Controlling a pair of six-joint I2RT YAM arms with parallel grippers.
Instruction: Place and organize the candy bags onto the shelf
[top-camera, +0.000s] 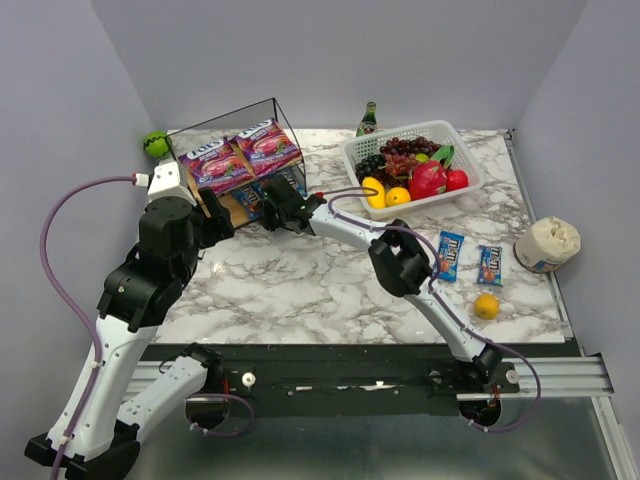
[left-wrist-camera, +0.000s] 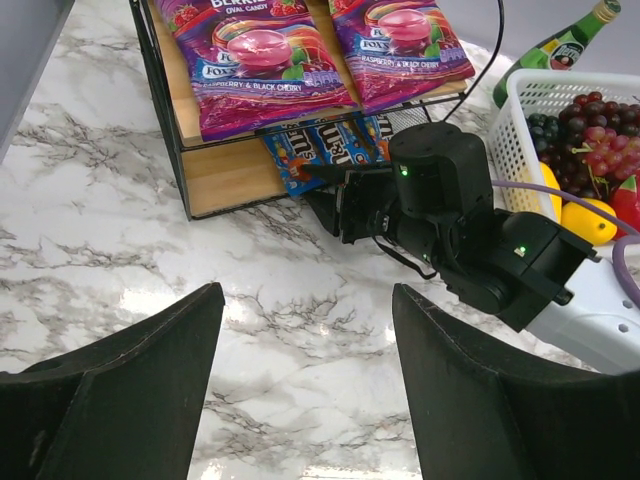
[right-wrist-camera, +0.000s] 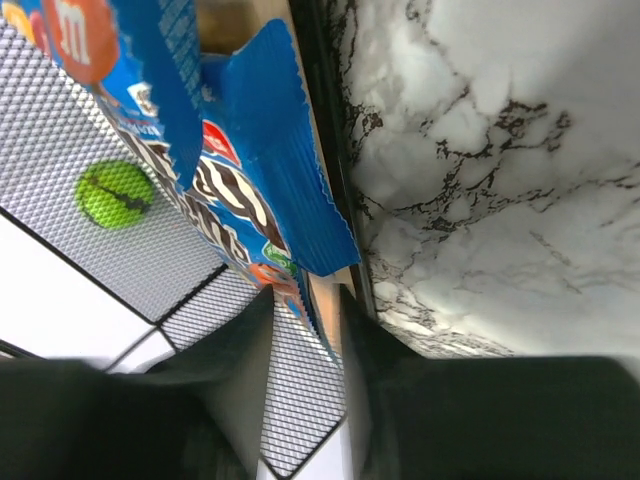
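Right pincer (right-wrist-camera: 305, 322) releases a blue packet (right-wrist-camera: 268, 175) at the shelf (left-wrist-camera: 225, 175) lip; left pincer (left-wrist-camera: 308, 300) gapes. Early release could drop it.

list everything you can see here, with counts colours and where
shelf: 1, black wire, wooden boards, back left
purple bags: 2, magenta, side by side on the shelf's top board
blue packets: 2 on the table at right; more on the shelf's lower board, count unclear
small orange: 1, orange, near right
basket: 1, white lattice, back centre, full of fruit
bottle: 1, green, behind the basket
ball: 1, green, left of the shelf
tub: 1, white, right edge
table: 1, white-grey marble
left claw: open, over bare marble
right claw: at the lower board, letting go of a packet's edge
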